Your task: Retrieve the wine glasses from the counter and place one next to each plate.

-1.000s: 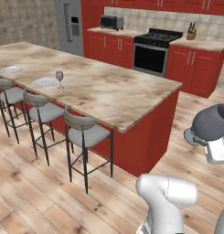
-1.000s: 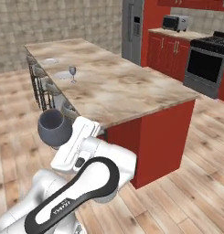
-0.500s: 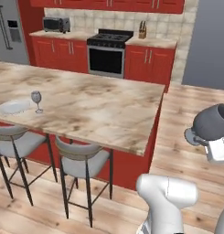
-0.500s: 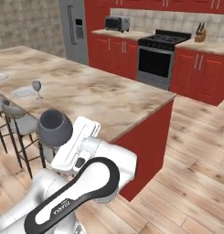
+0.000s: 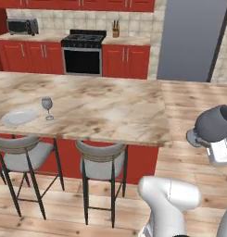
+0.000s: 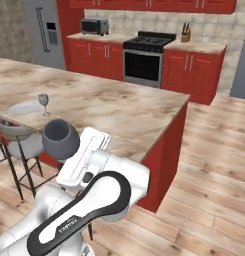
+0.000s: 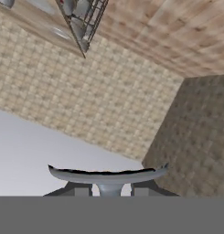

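While the pale glass (image 5: 47,107) stands beside the plate (image 5: 18,117), the tool (image 7: 109,190) grips the smoky glass (image 6: 60,139)

Lettering: one short white brand wordmark on black arm link (image 6: 79,221), right base view; too small to read.

Tan-and-brown marbled bar top (image 5: 101,109), pale grey-white plate (image 5: 18,117), clear pale wine glass (image 5: 47,107), smoky-grey glass (image 6: 60,139), grey-seated stools (image 5: 102,162), red cabinets (image 5: 125,61), black stove (image 5: 83,54), beige tiled wall (image 5: 68,21).
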